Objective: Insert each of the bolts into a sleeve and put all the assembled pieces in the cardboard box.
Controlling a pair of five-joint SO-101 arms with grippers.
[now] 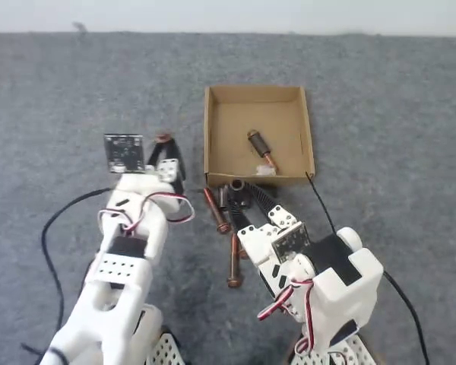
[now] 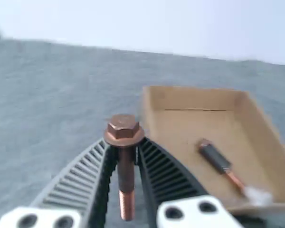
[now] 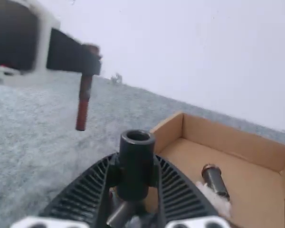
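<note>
My left gripper [image 2: 124, 149] is shut on a copper bolt [image 2: 125, 175], held upright with its hex head on top, just left of the cardboard box [image 1: 210, 137]. My right gripper [image 3: 135, 164] is shut on a black sleeve [image 3: 135, 159], upright with its open end up, in front of the box's near wall. In the right wrist view the left gripper's bolt [image 3: 83, 102] hangs off to the side of the sleeve and higher. One assembled piece [image 1: 262, 150] lies inside the box. From above, the left gripper [image 1: 167, 156] and right gripper [image 1: 239, 196] stand apart.
Two loose copper bolts [image 1: 216, 211] [image 1: 233, 262] lie on the grey carpet between the arms, in front of the box. A small white scrap [image 1: 264, 171] lies in the box by its near wall. Cables trail from both arms. Open carpet stretches to the left and right.
</note>
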